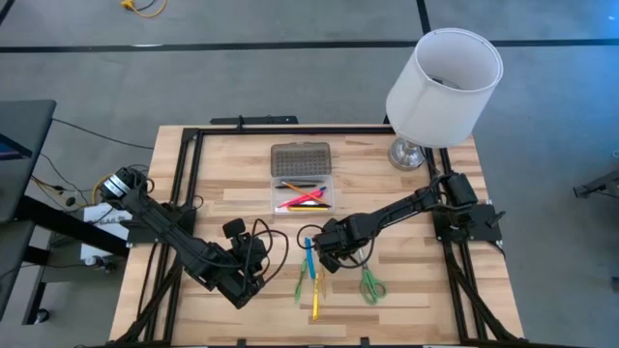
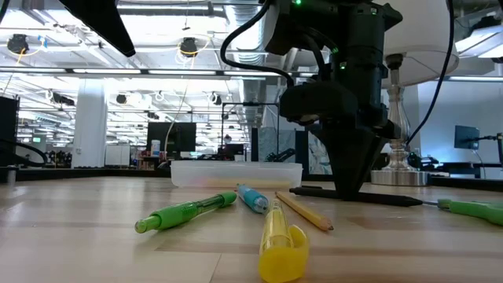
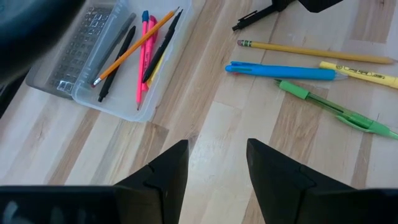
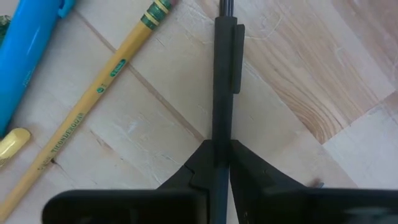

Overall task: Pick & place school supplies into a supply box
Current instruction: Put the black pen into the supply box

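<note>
While flat on the table (image 4: 348, 68), black pen (image 4: 224, 74) pinched between right gripper (image 4: 222, 163) fingers; left gripper (image 3: 216, 163) agape, empty.

Both arms matte black, built of blocky jointed segments.

Left arm (image 1: 179, 237): long boxy links, a black cable looping loose near its wrist, a black base unit at its far end.

Left gripper (image 3: 214, 165): two wedge-shaped black fingers, flat faceted faces, tapering to blunt tips.

Right arm (image 1: 406, 208): slimmer links, a rounded black shoulder block at the tabletop's edge, thin cable along it.

Right gripper (image 4: 221, 163): black angular fingers with bevelled edges. Low view: bulky black wrist housing, small green indicator lights, thick black cables arcing above.
</note>
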You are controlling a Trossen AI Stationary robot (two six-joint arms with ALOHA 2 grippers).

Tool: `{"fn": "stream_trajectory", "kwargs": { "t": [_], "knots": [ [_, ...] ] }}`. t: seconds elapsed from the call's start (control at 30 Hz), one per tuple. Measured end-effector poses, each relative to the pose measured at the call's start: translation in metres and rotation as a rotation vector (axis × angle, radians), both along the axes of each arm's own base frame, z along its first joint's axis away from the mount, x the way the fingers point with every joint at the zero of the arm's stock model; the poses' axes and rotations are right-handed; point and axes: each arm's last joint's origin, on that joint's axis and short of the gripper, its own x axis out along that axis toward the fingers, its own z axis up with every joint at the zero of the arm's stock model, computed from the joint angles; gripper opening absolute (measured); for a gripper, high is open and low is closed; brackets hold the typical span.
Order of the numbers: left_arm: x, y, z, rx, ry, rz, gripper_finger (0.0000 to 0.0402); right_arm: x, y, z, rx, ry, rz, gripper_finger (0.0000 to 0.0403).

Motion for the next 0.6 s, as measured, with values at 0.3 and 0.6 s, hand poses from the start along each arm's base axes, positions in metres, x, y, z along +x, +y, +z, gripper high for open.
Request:
{"fn": "stream_trajectory", "kwargs": {
  "t": [0.3,0.6],
  "knots": [
    [0.0,0.0,0.0,0.0,0.0,0.0,0.0159,-0.003,0.01,0.001,-0.005,0.008,0.023,0.0018],
    [-0.003,0.002,-0.001,0.023,0.028,0.001,0.0159,-0.001,0.022,0.019,-0.005,0.031,0.07,0.0015]
  ]
}}
